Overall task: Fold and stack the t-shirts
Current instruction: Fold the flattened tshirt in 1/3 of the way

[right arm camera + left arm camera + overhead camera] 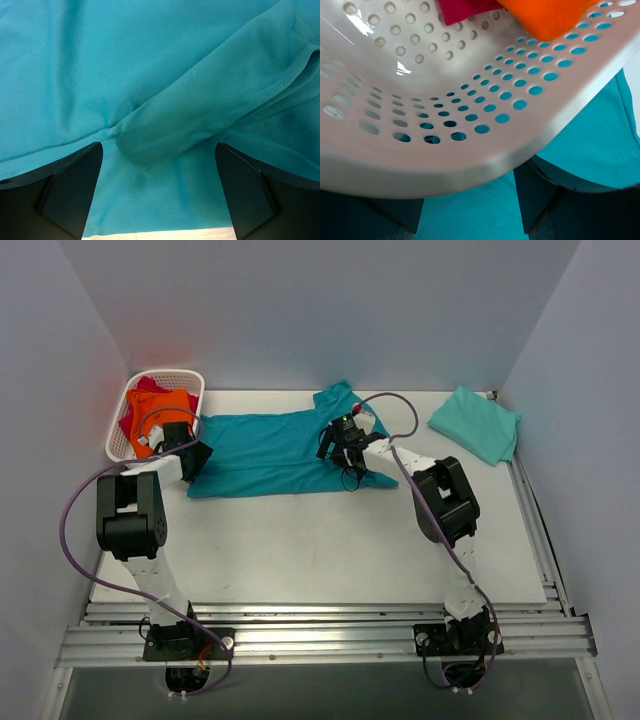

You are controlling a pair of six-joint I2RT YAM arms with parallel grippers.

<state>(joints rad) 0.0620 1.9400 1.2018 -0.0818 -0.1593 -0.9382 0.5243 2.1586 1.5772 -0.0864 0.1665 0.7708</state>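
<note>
The deep teal t-shirt (265, 452) lies spread flat across the middle of the table. My left gripper (190, 455) is open over its left edge, right beside the basket; in the left wrist view teal cloth (470, 210) lies between the fingers (535, 200). My right gripper (340, 445) is open over the shirt's right part, where a folded sleeve (190, 120) lies between the fingers (65, 190). The mint-green t-shirt (475, 422) lies folded at the back right. The orange t-shirt (158, 412) and the magenta-red t-shirt (140, 390) sit in the basket.
The white lattice basket (195, 380) stands at the back left; its rim (470, 165) fills the left wrist view, close above my left fingers. White walls enclose the table on three sides. A strip of table (160, 234) shows at the shirt's edge.
</note>
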